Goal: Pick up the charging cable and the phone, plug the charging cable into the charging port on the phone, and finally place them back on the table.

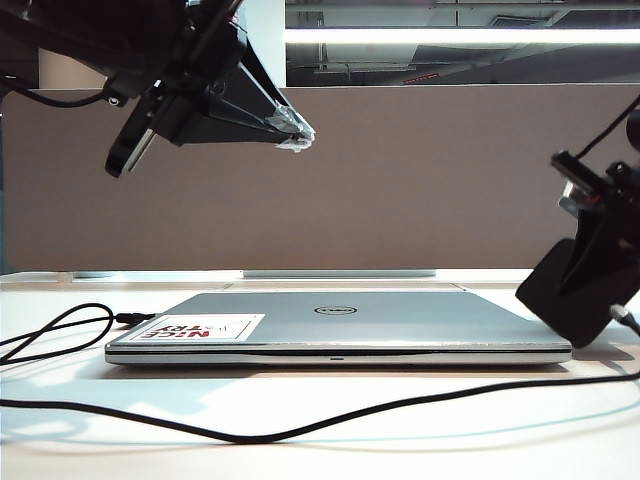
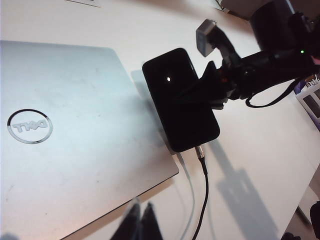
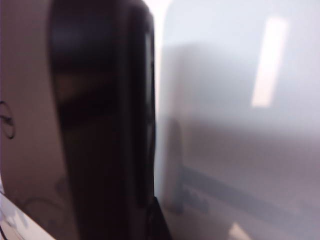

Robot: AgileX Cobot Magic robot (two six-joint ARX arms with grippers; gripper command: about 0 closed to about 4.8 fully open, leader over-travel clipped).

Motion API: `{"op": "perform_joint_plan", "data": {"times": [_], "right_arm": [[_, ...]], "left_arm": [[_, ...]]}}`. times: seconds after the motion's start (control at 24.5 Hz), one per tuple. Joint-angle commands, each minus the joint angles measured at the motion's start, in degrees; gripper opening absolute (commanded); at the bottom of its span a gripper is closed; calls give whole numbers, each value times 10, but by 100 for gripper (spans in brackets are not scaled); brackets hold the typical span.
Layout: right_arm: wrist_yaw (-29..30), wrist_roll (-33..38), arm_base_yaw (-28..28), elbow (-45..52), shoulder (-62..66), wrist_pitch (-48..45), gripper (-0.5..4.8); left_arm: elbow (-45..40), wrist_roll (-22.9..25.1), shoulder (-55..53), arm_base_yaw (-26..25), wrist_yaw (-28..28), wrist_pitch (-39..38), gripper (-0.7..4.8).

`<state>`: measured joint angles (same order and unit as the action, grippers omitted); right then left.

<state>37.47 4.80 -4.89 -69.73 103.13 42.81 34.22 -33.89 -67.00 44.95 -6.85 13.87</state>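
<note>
Black phone (image 2: 181, 100) in right tool (image 2: 212, 90), one cable (image 2: 202, 165) seemingly plugged, left tool (image 2: 140, 220) closed

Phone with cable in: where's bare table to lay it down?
Right gripper holds the phone, charging cable plugged in. Bare table lies right of the laptop. Crowded: laptop lid, front cable. Left gripper hangs shut overhead.

I observe a glossy black phone (image 2: 181, 100), a black charging cable (image 2: 204, 200) with silvery connector, a silver laptop (image 1: 340, 325) bearing a white, red-lettered sticker (image 1: 196, 327), and a white bench (image 1: 400, 445).
</note>
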Motion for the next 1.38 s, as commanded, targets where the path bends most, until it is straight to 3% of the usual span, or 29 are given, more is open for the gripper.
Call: {"op": "perform_joint_plan", "data": {"times": [0.04,0.16,0.2,0.24,0.33,0.53,0.77,0.9,0.98,1.02,1.06,1.26,1.38], "right_arm": [[9,-4,0,-7,7,-4,-6],[-5,-4,1,-7,10,-5,4],[-12,-4,1,-7,10,-6,33],[-32,-4,1,-8,9,-6,138],[-45,-4,0,-8,9,-6,180],[-76,-4,-2,-18,9,0,180],[-165,-23,-1,-93,5,41,180],[-195,-22,-1,-128,0,67,171],[-200,-22,-1,-144,-11,80,89],[-200,-19,0,-148,-30,78,8],[-200,-19,2,-148,-45,73,-7],[-214,-21,22,-147,-139,69,-8],[-265,-18,55,-147,-193,66,-8]], "left_arm": [[3,5,2,1,0,3,-6],[3,5,2,1,0,3,-6],[3,5,2,1,0,3,-6],[3,5,2,1,0,3,-6],[3,5,2,1,0,3,-6],[3,5,2,1,0,3,-6],[3,5,2,1,0,3,-6],[3,5,2,1,0,3,-6],[3,9,2,0,0,3,-6],[5,9,2,0,0,3,-6],[7,10,2,0,0,1,-6],[44,55,2,0,0,-68,-6],[55,65,13,0,0,-97,-6]]}}
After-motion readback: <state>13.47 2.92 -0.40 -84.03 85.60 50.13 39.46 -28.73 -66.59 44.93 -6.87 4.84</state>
